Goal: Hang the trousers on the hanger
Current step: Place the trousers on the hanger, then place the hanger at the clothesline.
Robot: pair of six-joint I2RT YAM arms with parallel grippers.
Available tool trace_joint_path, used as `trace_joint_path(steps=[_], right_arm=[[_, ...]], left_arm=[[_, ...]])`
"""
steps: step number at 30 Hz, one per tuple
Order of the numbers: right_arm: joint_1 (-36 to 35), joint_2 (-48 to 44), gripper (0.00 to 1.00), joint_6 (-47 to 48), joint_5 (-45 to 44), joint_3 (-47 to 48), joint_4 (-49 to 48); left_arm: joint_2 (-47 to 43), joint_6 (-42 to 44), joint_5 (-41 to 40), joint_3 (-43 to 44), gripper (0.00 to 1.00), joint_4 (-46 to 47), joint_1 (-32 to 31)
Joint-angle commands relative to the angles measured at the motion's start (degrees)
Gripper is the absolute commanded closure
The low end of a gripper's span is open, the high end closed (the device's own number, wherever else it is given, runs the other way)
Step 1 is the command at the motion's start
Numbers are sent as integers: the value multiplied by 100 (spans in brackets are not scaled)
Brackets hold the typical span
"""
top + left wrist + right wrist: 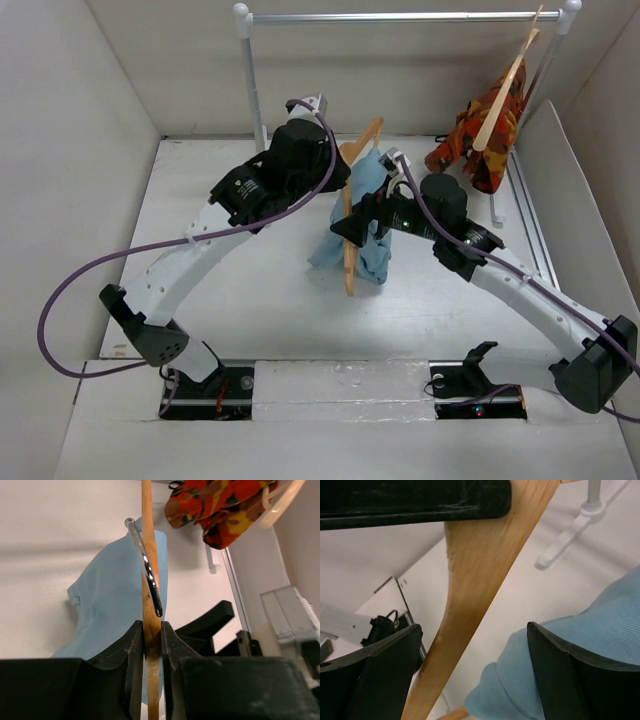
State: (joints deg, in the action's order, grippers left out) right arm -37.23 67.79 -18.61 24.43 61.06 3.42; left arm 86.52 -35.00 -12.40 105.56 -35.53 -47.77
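The light-blue trousers hang draped over the wooden hanger, which is held up over the middle of the table. My left gripper is shut on the hanger's neck, just below the metal hook; the trousers hang behind it. My right gripper is open. In the right wrist view its jaws stand wide apart around one hanger arm and a fold of the trousers, gripping neither.
A white clothes rail stands at the back. A second wooden hanger with an orange-red patterned garment hangs at its right end, also in the left wrist view. White walls enclose the table.
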Motion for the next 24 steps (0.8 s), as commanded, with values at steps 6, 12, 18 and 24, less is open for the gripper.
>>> trace_joint_path(steps=[6, 12, 18, 24], right_arm=[[-135, 182, 43, -949, -254, 170, -1264], [-74, 270, 99, -1828, -113, 20, -2152], [295, 454, 100, -2331, -228, 450, -2486], [647, 1069, 100, -2314, -105, 1520, -2451]], left_arm=[[-83, -42, 423, 939, 100, 828, 13], [5, 37, 651, 993, 100, 1021, 13], [-188, 204, 1170, 948, 50, 1663, 145], [-372, 617, 1092, 1335, 1, 1786, 215]])
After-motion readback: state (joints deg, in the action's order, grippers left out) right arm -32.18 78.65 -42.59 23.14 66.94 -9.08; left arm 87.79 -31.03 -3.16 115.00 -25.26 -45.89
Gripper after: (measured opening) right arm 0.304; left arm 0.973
